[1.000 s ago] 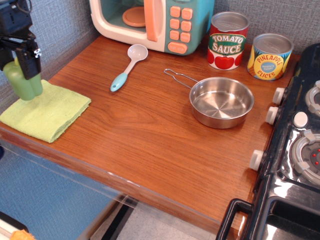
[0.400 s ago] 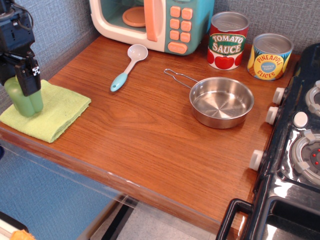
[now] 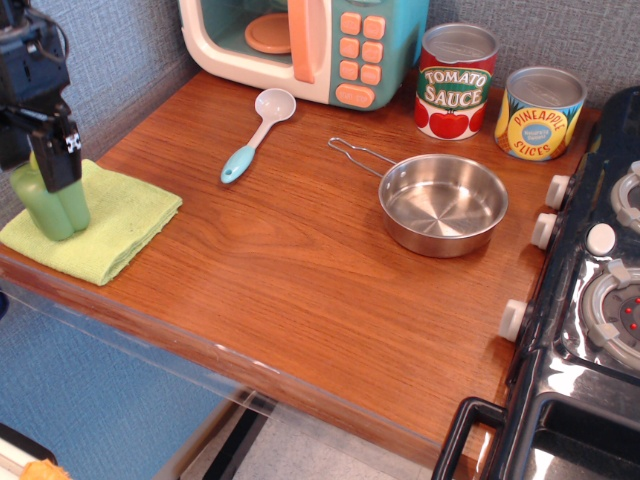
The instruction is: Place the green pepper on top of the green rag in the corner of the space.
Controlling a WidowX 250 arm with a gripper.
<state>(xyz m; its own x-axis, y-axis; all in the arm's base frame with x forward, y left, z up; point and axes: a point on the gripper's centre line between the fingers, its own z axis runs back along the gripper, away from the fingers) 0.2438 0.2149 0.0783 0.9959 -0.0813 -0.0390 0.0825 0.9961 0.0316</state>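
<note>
Since a second ago the gripper point(image 3: 45, 165) has come down and toward the near edge, carrying the green pepper point(image 3: 50, 205) with it — the pepper's base now sits on the green rag point(image 3: 105, 225), where earlier it hung above the cloth. Its black fingers are pinched on the pepper's upper part, one finger running down the pepper's front.

Nearest on the right is the black toy stove point(image 3: 590, 330), with three white knobs along its left side. One rag lies at the near left corner of the wooden counter point(image 3: 290, 280), and one pepper stands upright on its left part.

Toward the right, the one steel pan point(image 3: 443, 203) holds nothing; its wire handle points far-left. Farther left lies a single spoon point(image 3: 258, 132) with a white bowl and a blue grip, bowl end farther away.

Along the far wall stand two cans, lids on — a tomato sauce can point(image 3: 455, 80) and, just right of it, a pineapple slices can point(image 3: 540, 112). Left of them, the one toy microwave point(image 3: 310, 45) stands closed, with an orange plate point(image 3: 268, 33) inside.
</note>
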